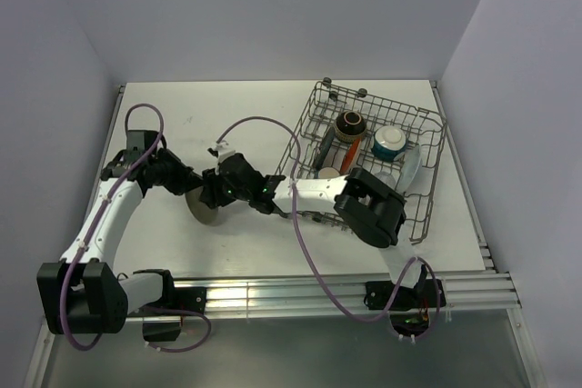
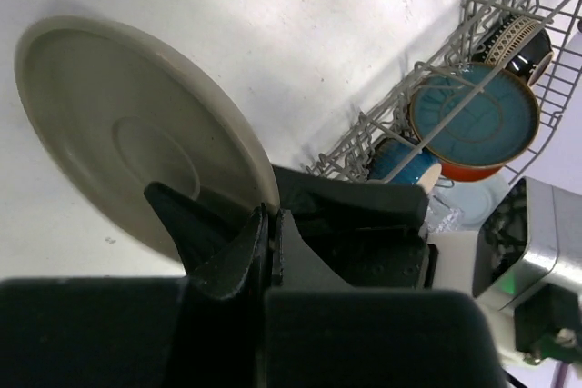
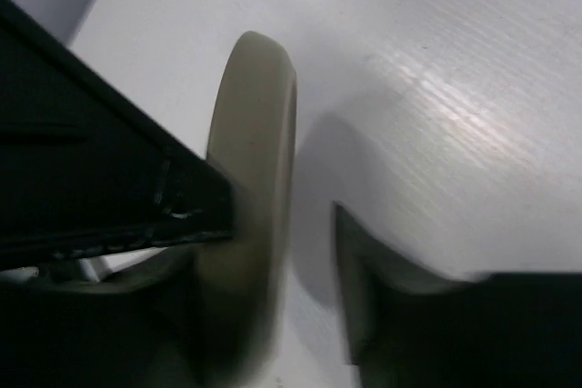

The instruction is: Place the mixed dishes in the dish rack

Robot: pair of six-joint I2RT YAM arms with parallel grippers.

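We saw grey-beige plate [image 2: 136, 124] tilted on edge over table [image 1: 182, 115], near dish rack [image 1: 427, 215], not yet inside. Left gripper [image 2: 264, 224] clamped on plate rim. Right gripper [image 3: 277, 215] fingers apart, straddling rim: one against plate face, other clear of it. We judged plate light, stiff, glazed and slick, breakable. Best hold: pinch across rim, deep past lip.

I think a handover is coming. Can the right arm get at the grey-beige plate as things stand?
Probably yes. The right gripper straddles the rim of the grey-beige plate with open jaws, one finger against it and the other apart. The left gripper clamps another part of the rim, leaving that stretch free.
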